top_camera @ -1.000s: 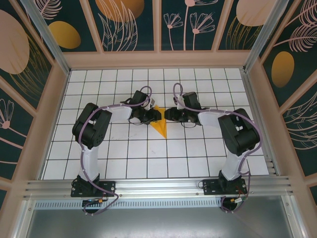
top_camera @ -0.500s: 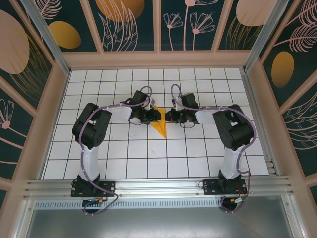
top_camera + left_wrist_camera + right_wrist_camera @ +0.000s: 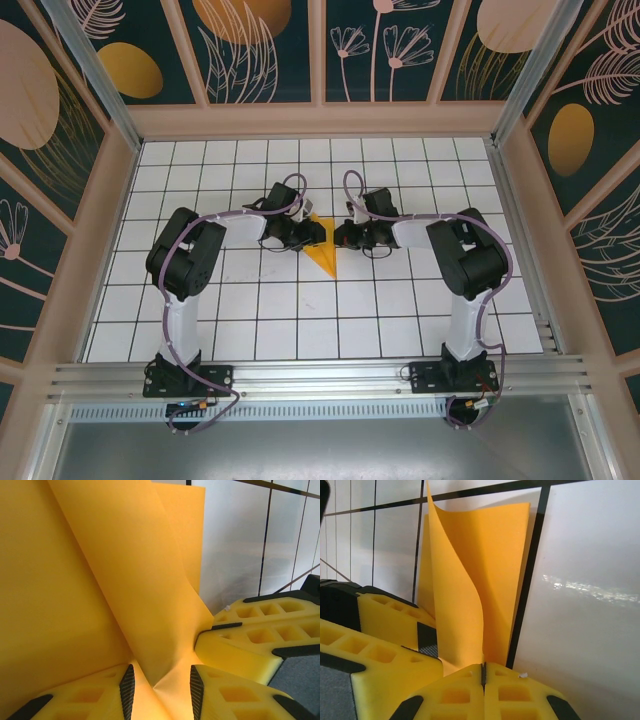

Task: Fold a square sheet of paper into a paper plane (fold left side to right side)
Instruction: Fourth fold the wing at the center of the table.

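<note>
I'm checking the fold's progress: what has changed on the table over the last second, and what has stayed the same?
The right arm's elbow swung in leftward, and the right gripper edged slightly left toward the thin orange-yellow folded paper sheet, where it pinches a raised flap. The left gripper, its arm and the paper's pointed shape on the white grid table stayed as they were.

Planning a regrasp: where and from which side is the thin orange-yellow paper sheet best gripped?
Probably pinch the thin orange-yellow paper sheet at its raised flap's edge, coming low from the right, as the right tool does: that flap curls upright off the white gridded table.
</note>
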`<action>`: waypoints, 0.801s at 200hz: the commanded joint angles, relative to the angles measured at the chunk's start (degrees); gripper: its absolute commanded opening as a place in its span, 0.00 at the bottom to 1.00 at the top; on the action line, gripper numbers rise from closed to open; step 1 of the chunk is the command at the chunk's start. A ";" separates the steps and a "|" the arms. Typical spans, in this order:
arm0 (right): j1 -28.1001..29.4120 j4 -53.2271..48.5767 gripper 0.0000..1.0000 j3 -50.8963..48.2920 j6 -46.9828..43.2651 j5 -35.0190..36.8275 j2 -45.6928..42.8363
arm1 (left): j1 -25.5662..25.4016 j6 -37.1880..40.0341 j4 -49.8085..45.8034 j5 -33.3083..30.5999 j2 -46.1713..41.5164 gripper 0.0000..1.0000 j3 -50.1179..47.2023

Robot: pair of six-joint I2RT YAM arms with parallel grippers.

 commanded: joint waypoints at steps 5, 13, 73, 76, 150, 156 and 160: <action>-0.16 -1.69 0.05 1.07 -1.75 1.72 1.10 | -0.17 2.12 -2.78 -4.60 2.72 0.39 -0.81; -0.19 -1.69 0.06 1.09 -1.86 1.69 1.20 | -0.16 2.13 -2.83 -4.63 2.74 0.39 -0.85; 0.13 -2.15 0.06 1.97 -2.50 1.24 2.07 | -0.16 2.02 -2.52 -4.42 2.65 0.39 -0.98; 0.17 -2.19 0.06 1.94 -2.50 1.24 2.07 | -0.16 2.04 -2.52 -4.41 2.73 0.39 -0.98; 0.97 -2.49 0.06 2.51 -2.69 1.25 2.99 | -0.19 2.04 -2.18 -4.32 2.69 0.39 -1.29; 1.03 -2.77 0.06 2.58 -2.77 1.39 3.13 | -0.17 2.04 -2.23 -4.28 2.65 0.38 -1.25; 1.08 -3.00 0.06 2.65 -2.78 1.51 3.17 | -0.16 2.04 -2.17 -4.22 2.58 0.39 -1.25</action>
